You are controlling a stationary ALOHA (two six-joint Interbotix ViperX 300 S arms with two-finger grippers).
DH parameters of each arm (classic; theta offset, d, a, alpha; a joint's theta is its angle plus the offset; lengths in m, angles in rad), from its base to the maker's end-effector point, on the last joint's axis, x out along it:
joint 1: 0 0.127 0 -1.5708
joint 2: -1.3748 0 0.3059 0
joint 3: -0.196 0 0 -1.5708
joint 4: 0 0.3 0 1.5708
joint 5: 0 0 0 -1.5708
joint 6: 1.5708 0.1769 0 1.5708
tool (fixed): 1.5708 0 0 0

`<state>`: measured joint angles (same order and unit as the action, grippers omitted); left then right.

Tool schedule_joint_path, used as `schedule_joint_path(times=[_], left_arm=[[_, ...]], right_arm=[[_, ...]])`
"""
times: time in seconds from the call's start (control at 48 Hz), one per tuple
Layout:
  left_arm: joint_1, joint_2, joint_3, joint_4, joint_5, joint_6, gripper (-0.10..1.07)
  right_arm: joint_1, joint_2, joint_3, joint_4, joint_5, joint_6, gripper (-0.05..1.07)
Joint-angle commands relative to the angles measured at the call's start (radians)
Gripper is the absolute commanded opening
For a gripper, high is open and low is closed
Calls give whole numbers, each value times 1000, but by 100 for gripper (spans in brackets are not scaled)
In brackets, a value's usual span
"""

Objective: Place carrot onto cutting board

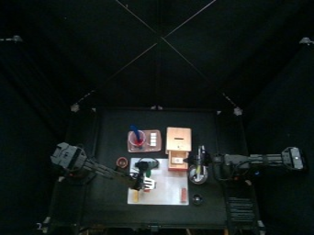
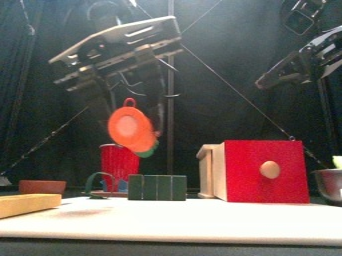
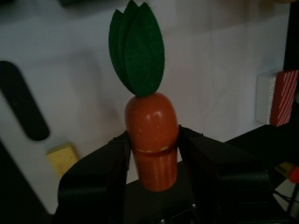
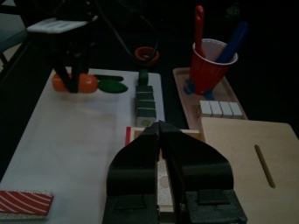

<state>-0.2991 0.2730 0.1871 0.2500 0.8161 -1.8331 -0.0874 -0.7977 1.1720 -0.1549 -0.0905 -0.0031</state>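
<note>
The carrot (image 3: 152,131), orange-red with green leaves, sits between the jaws of my left gripper (image 3: 152,150), which is shut on it. It hangs in the air above the white cutting board (image 3: 222,61), not touching it. In the front view the carrot (image 2: 130,128) floats well above the board (image 2: 201,221). The right wrist view shows the carrot (image 4: 79,83) over the board's (image 4: 70,144) far corner. My right gripper (image 4: 160,133) hovers high up, just off the board's right edge, its jaws together and holding nothing.
A red cup (image 4: 211,66) with utensils stands beside the board. Dark green blocks (image 4: 143,98) lie at the board's back edge. A tan wooden box (image 4: 251,162) is close to my right gripper. A red-striped piece (image 4: 26,201) and a small yellow piece (image 3: 63,157) rest on the board.
</note>
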Motion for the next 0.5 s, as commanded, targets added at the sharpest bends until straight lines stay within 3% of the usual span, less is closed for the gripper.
schedule_joint_path(times=[0.0,0.479], left_arm=[[8,28,-78,8,-3,8,60],[17,137,-156,-35,-8,28,67]], right_arm=[[-6,0,-20,-8,-5,0,4],[-6,-3,-17,-52,-5,2,4]])
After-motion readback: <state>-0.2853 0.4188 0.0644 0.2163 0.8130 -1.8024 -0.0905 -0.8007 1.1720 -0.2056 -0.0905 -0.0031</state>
